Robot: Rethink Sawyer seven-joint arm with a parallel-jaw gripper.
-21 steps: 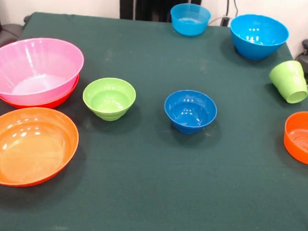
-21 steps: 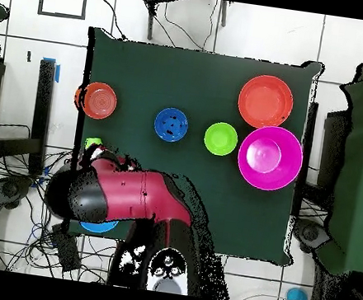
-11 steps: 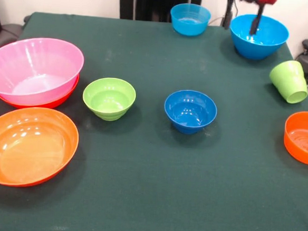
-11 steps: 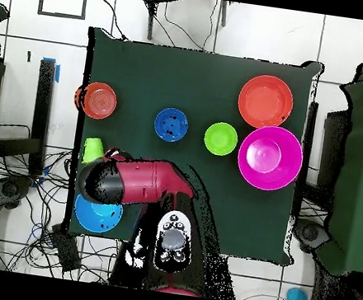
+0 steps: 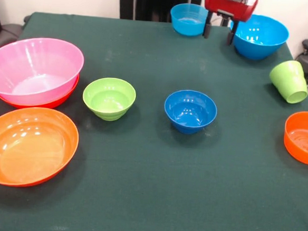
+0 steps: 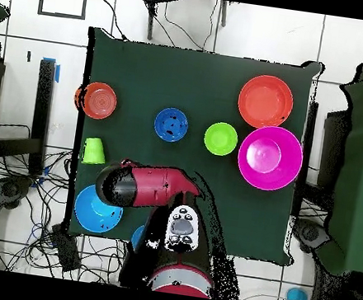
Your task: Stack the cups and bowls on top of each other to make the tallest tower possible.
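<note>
Your gripper [image 5: 219,31] hangs at the top of the front view with fingers spread and empty, between the small blue bowl [image 5: 190,18] and the big blue bowl [image 5: 258,35]. These look like light, stiff, slick plastic, so I'd pinch a rim wall. The pink bowl [image 5: 33,70] sits nested in a red bowl [image 5: 65,97] at left.

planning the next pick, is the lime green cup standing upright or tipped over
Tipped. In the front view the lime green cup leans on the table cloth with its closed base facing the camera, not down.
</note>
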